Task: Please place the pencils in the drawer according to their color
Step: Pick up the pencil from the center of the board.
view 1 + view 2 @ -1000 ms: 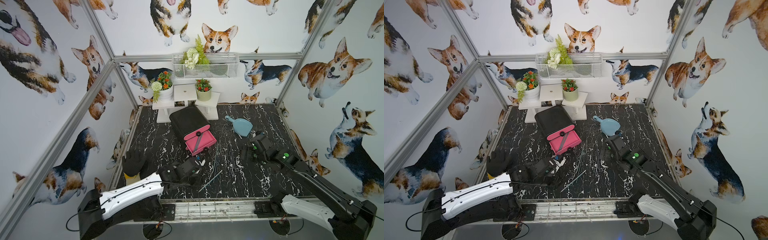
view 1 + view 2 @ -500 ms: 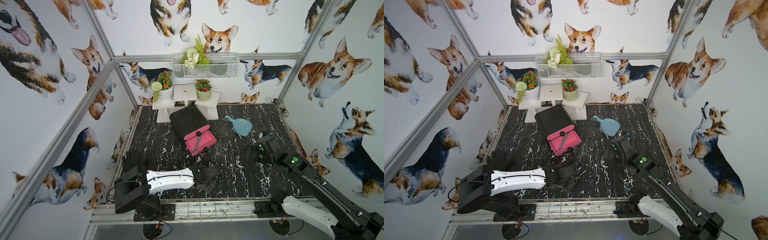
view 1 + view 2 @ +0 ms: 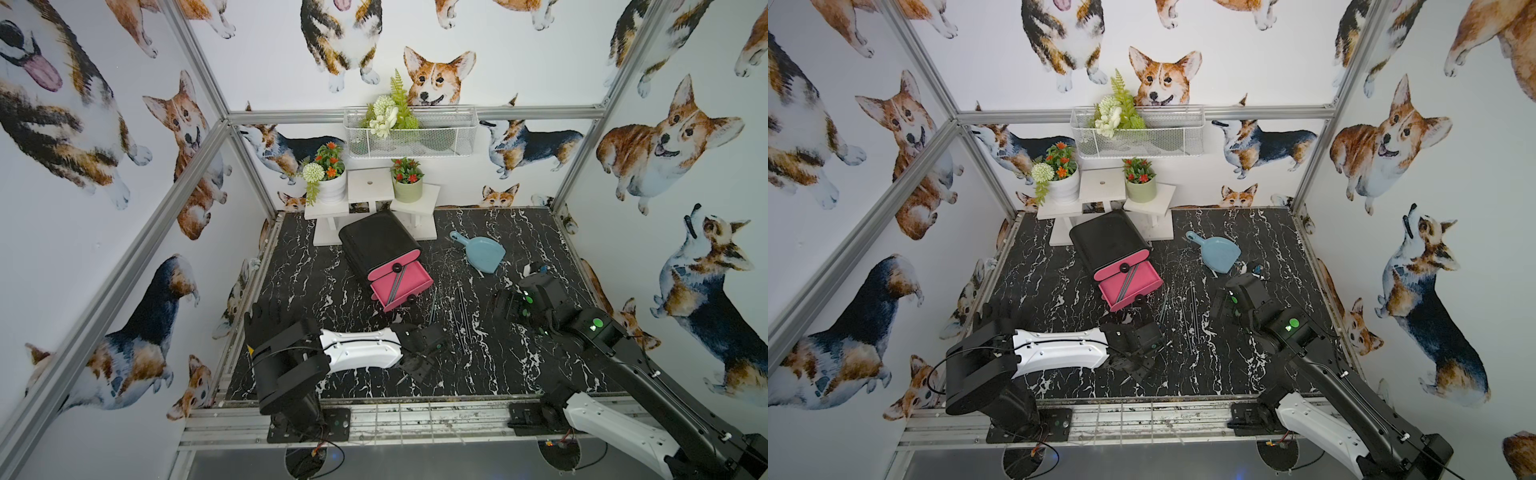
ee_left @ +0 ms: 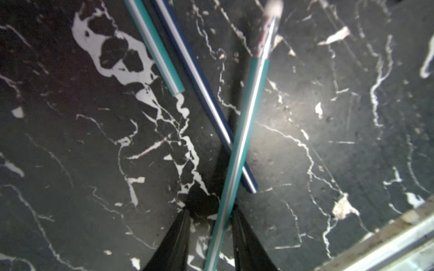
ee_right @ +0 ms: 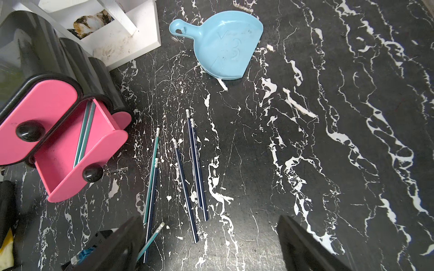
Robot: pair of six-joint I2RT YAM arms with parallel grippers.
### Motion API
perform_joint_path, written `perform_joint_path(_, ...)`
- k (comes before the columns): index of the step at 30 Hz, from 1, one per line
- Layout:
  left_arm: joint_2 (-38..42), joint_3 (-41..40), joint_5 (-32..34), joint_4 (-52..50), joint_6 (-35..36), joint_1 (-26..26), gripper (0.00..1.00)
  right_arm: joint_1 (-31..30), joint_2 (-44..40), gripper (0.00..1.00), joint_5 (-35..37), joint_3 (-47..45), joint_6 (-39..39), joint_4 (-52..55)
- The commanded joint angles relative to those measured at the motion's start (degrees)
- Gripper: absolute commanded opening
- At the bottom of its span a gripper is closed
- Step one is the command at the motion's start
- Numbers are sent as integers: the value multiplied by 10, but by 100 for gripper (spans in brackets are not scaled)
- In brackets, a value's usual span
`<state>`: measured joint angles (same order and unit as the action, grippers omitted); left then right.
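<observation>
Item: teal pencil [image 4: 244,122], logged between the left fingers [image 4: 172,241], raised off the table [image 4: 70,187] and crossing above a navy pencil [image 4: 204,93]. Fingers narrow, yet a gap shows beside the shaft, so we cannot tell whether they truly clamp it. Hazard one: a loose hold lets the pencil swivel or slip out in transit, and it drops among the navy ones. Destination: drawer [image 5: 70,169], pulled out of the black chest [image 3: 376,239], near the left arm, with two teal pencils [image 5: 84,133] slanting inside. Hazard two: we judge the tray barely long enough, so a pencil arriving crosswise catches its wall or the knob [image 5: 92,173] and tips out. Stock: loose pencils [image 5: 196,164] on the table between drawer and right arm, one teal [image 5: 153,159] just beside a navy neighbour. Hazard three: a pinch there takes both colours. Right fingers [image 5: 303,246]: wide, empty, hanging over that stock. Hazard four: we see both arms crowding one patch, and a careless reach knocks them together.
</observation>
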<state>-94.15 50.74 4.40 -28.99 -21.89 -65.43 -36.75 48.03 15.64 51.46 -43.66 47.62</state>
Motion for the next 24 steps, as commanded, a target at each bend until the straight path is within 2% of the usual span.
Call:
perform_joint_path(1,-7,-6,-47,-4,-9,5,24,0,-3,95,21,7,3,13)
perform_joint_path(3,-7,-4,-52,-8,-10,6,19,-1,-6,100,25,8,4,13)
perform_joint_path(8,-21,-1,-56,-15,-12,12,0,-1,-13,100,39,14,8,19)
perform_joint_path(15,-14,8,-44,-34,-21,20,0,-1,-19,100,48,22,15,25)
perform_joint_path(21,82,57,-29,-106,-45,35,0,-1,-16,100,52,22,21,25)
perform_joint_path(24,124,94,-48,-158,-65,57,0,-1,-15,100,54,26,24,24)
